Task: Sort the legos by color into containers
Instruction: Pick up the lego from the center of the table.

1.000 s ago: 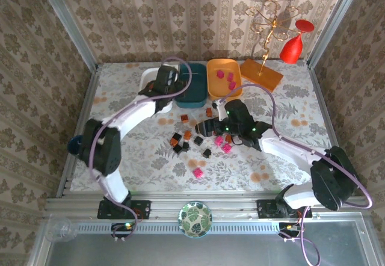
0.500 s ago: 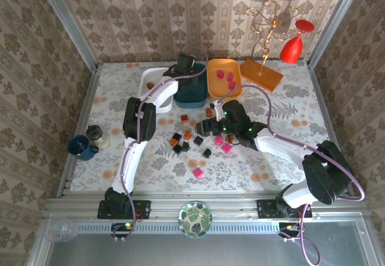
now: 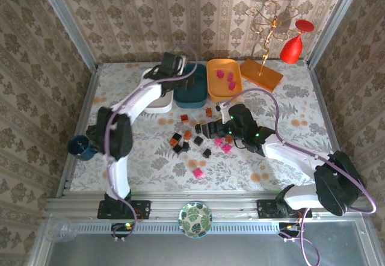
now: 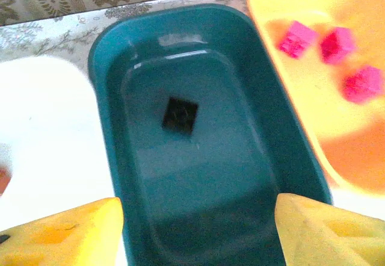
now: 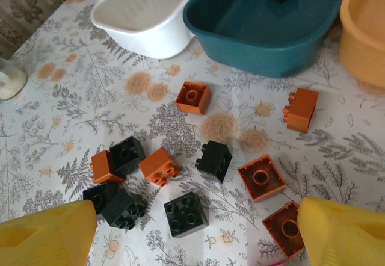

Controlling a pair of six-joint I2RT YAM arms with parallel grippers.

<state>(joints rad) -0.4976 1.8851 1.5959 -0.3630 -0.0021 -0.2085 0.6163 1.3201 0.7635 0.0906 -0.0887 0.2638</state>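
Inside teal tub [image 4: 228, 176], black lego [image 4: 180, 115], slightly skewed

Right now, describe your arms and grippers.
Left arm and right arm: white links, black joints, a lilac cable looping along each. Left gripper and right gripper: two yellow wedge-shaped fingers each.

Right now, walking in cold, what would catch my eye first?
In a row at the far side of the table stand a white tub, a teal tub holding one black brick, and an orange tub holding three pink bricks. Nearer lies a scatter of black, orange and pink bricks, with the right gripper open above them.
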